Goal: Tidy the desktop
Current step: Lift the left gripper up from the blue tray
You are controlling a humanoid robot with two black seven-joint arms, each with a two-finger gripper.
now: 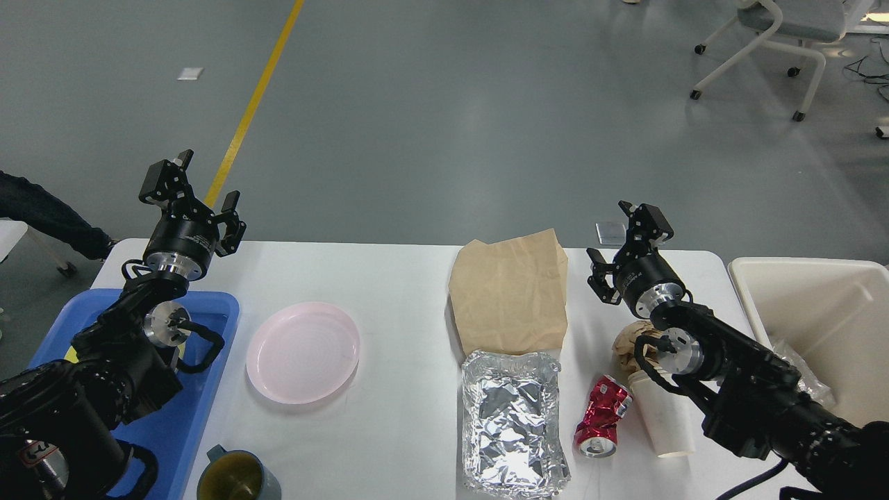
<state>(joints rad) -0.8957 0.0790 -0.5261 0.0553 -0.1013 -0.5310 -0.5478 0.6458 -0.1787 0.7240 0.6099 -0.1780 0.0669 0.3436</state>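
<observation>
Apparently both the left gripper (pixel 198 186) and right gripper (pixel 624 239) hover open above the desktop (pixel 403 292)

Surface: white desktop (pixel 403 278), rounded corners.
Left end: blue tray (pixel 208 326); pink plate (pixel 303 351) beside it.
Near edge: grey-blue mug (pixel 238 477).
Middle: brown paper bag (pixel 510 295); foil tray (pixel 512 423) touching its near edge.
Right: crushed red can (pixel 603 415); white cup (pixel 665 417) lying down; crumpled brown paper (pixel 627 345).

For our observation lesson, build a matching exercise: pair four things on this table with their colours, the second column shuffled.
Things:
1. plate
2. crushed can
3. paper bag
4. tray

Colours:
A. blue
B. tan
C. pink
D. red

Pairs: 1-C, 2-D, 3-B, 4-A
</observation>
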